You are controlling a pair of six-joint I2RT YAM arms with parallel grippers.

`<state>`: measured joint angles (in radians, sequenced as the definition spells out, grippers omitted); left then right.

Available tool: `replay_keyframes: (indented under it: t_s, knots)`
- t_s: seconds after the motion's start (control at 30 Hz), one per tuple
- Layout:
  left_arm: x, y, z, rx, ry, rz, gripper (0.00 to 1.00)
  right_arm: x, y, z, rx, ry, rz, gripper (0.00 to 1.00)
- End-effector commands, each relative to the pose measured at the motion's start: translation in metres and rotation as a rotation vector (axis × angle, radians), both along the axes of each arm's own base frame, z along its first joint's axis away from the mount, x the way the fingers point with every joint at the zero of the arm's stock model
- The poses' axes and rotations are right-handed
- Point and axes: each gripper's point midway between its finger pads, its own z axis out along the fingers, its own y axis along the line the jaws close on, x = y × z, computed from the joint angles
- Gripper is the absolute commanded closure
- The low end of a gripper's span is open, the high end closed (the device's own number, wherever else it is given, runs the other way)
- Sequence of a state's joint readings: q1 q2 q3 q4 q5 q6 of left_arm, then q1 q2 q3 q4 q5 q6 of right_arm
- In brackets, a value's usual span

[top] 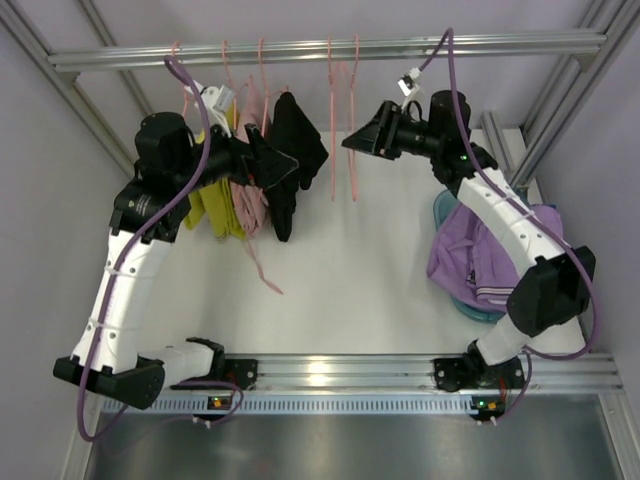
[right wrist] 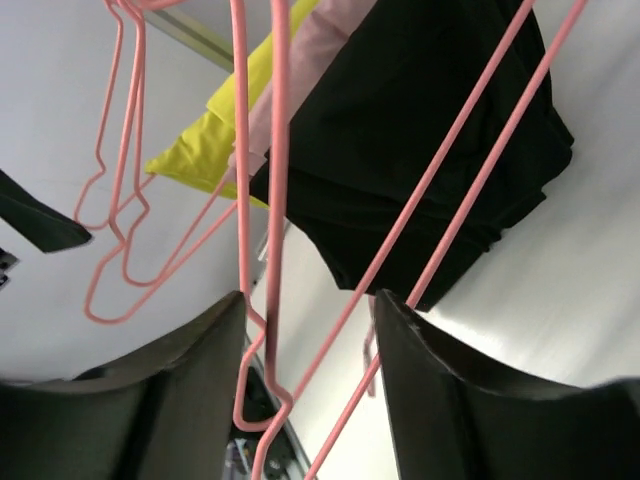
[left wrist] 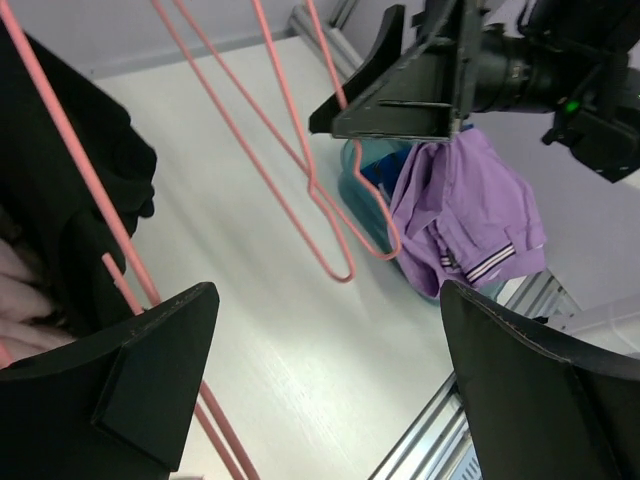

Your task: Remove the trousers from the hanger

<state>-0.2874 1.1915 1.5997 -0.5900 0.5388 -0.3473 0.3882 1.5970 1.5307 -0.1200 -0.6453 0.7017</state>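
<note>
Poising left fingers wide open, empty, beside black garment; straddling bare pink hanger with half-open right fingers, gripping nothing.

No legible writing in any view.
The left arm carries faint white marks on its black joint housing, too small to read. A white tag on the right arm's cable shows no print that can be made out.
</note>
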Motion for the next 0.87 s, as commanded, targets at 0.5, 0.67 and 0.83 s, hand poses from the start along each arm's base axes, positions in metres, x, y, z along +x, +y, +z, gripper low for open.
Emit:
replay_keyframes:
  t_s: [0.5,0.67,0.83]
  knots:
    - [-0.002,0.051,0.000,0.193,-0.063,0.223,0.01,-0.110,-0.110,0.021,-0.214,-0.330,-0.158,0.01]
    - [-0.008,0.062,-0.001,0.211,-0.082,0.272,0.01,-0.149,-0.136,0.002,-0.283,-0.398,-0.211,0.01]
    - [-0.009,0.070,-0.003,0.212,-0.082,0.303,0.01,-0.164,-0.144,0.009,-0.281,-0.444,-0.238,0.01]
